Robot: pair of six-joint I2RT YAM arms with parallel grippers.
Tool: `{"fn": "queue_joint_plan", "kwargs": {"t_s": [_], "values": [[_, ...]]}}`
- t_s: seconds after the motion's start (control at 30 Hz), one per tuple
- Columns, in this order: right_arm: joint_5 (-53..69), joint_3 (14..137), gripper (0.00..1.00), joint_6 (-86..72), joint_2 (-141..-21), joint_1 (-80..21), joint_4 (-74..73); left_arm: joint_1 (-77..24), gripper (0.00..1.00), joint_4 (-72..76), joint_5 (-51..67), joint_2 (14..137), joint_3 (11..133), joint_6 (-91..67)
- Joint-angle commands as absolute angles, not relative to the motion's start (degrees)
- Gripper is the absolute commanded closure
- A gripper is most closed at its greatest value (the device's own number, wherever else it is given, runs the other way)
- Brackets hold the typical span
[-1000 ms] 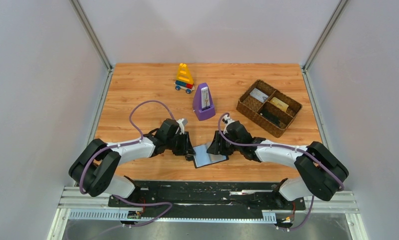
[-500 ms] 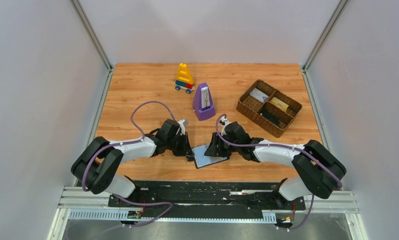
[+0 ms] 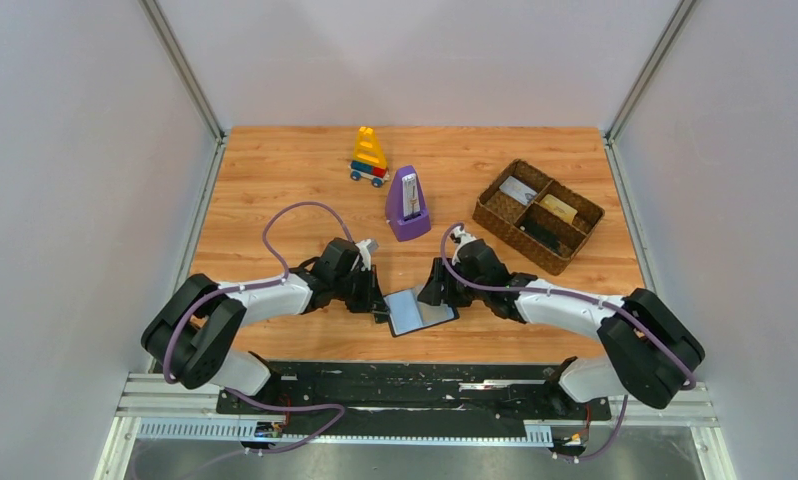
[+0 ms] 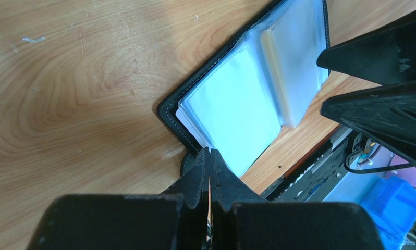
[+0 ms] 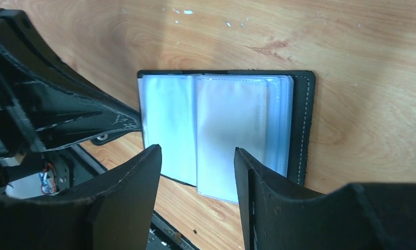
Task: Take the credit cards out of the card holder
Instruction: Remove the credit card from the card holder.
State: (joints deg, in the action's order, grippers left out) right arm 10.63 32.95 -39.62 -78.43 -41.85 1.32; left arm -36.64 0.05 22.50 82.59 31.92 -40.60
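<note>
- Your left gripper [image 4: 209,154] is sitting with its fingers pressed together at the open card holder's [image 4: 237,99] rim.
- Your right gripper [image 5: 197,152] is hovering over it, jaws apart.

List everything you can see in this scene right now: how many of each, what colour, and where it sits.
Black bifold card holder: one, black with pale clear sleeves, lying open by the table's near edge, between the two grippers.
Purple plastic metronome: one, purple, mid-table, beyond the holder.
Toy vehicle of plastic blocks: one, yellow, red and blue, near the far edge, left of the metronome.
Brown woven divided tray: one, brown, far right; small items in its compartments, too small to name.
Wooden table: one, light brown, under everything.
Left gripper: one, black, shut, tips at the holder's corner.
Right gripper: one, black, open, over the holder's sleeves.
</note>
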Motion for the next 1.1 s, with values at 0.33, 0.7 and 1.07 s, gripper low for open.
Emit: {"fn": "queue_joint_plan", "kwargs": {"t_s": [0.33, 0.7, 1.07], "values": [[11.05, 33.38, 0.47, -38.38, -83.96, -41.78, 4.1, -36.68, 1.0, 1.79, 23.14, 83.65, 33.08, -38.52], [20.45, 33.03, 0.5, -42.67, -86.11, -43.43, 11.38, -36.7, 1.0, 2.15, 23.23, 84.52, 33.22, -38.2], [27.06, 32.63, 0.52, -45.87, -83.85, -45.47, 17.66, -36.7, 1.0, 1.72, 22.53, 82.94, 33.0, -38.64]]}}
